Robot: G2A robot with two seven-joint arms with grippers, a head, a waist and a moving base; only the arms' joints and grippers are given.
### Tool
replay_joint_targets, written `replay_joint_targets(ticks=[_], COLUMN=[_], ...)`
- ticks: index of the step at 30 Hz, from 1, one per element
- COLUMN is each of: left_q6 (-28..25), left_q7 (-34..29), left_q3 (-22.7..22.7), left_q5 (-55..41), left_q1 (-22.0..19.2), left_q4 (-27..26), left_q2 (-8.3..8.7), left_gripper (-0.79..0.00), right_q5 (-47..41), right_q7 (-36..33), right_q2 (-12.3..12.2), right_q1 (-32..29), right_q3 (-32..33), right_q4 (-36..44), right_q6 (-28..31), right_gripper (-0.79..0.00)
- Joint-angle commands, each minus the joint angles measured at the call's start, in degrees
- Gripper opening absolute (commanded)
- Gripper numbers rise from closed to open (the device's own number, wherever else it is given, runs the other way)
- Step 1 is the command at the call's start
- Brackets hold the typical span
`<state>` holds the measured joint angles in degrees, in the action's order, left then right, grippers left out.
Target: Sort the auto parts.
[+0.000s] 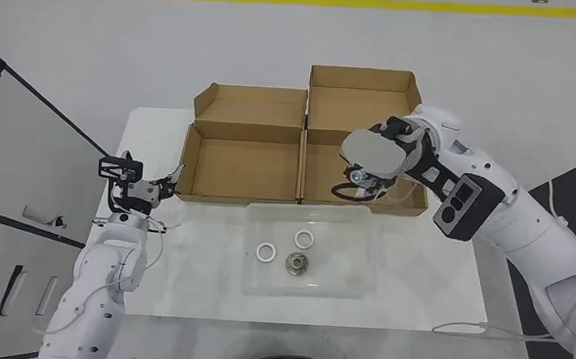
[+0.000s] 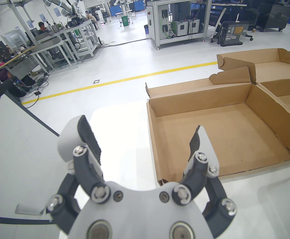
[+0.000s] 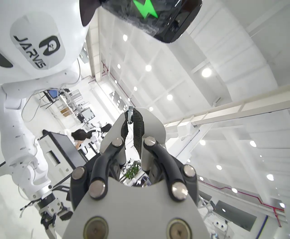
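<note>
Our right gripper [image 3: 129, 123] is pinched nearly shut on a small threaded bolt [image 3: 129, 115], over the right box [image 1: 319, 186]. We judge it light, stiff and slippery, best gripped across the threads. Our left gripper [image 2: 141, 132] gapes empty beside the left box [image 2: 215, 135]. 2 white rings [image 1: 265, 251] lie in the clear tray [image 1: 359, 232].

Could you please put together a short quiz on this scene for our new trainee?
1. True or false: the left gripper is open and empty.
2. How many white rings lie in the clear tray?
3. What does the right gripper hold? A: a washer. B: a small screw. C: nothing.

Key: 1 true; 2 two; 3 B.
</note>
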<state>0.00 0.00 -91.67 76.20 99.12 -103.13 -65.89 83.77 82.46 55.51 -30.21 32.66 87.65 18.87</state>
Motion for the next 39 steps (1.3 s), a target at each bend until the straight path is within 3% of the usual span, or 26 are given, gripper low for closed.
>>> replay_joint_targets(ticks=[1, 7, 13, 19, 24, 31, 39], left_q6=[0.0, 0.0, 0.0, 0.0, 0.0, 0.0, 0.0], left_q7=[0.0, 0.0, 0.0, 0.0, 0.0, 0.0, 0.0], left_q3=[0.0, 0.0, 0.0, 0.0, 0.0, 0.0, 0.0], left_q5=[0.0, 0.0, 0.0, 0.0, 0.0, 0.0, 0.0], left_q1=[0.0, 0.0, 0.0, 0.0, 0.0, 0.0, 0.0], left_q4=[0.0, 0.0, 0.0, 0.0, 0.0, 0.0, 0.0], left_q2=[0.0, 0.0, 0.0, 0.0, 0.0, 0.0, 0.0], left_gripper=[0.0, 0.0, 0.0, 0.0, 0.0, 0.0, 0.0], right_q5=[1.2, 7.8, 24.1, 32.0, 37.1, 45.7, 51.2], right_q7=[-2.0, -9.3, -21.7, -30.2, -36.1, -37.1, -36.2], right_q2=[-0.7, -3.9, -8.1, -10.3, -10.8, -10.6, -6.9], right_q1=[-0.5, -2.6, -2.1, -1.2, 1.3, 7.0, 15.3], right_q3=[1.8, 8.6, 14.8, 15.7, 13.2, 5.4, -6.7], right_q4=[-1.2, -3.4, -1.7, 3.0, 3.8, -1.4, -11.3], right_q6=[2.1, 10.1, 24.2, 33.2, 39.0, 39.1, 39.1], right_gripper=[-0.785, -0.785, -0.785, -0.785, -0.785, -0.785, -0.785])
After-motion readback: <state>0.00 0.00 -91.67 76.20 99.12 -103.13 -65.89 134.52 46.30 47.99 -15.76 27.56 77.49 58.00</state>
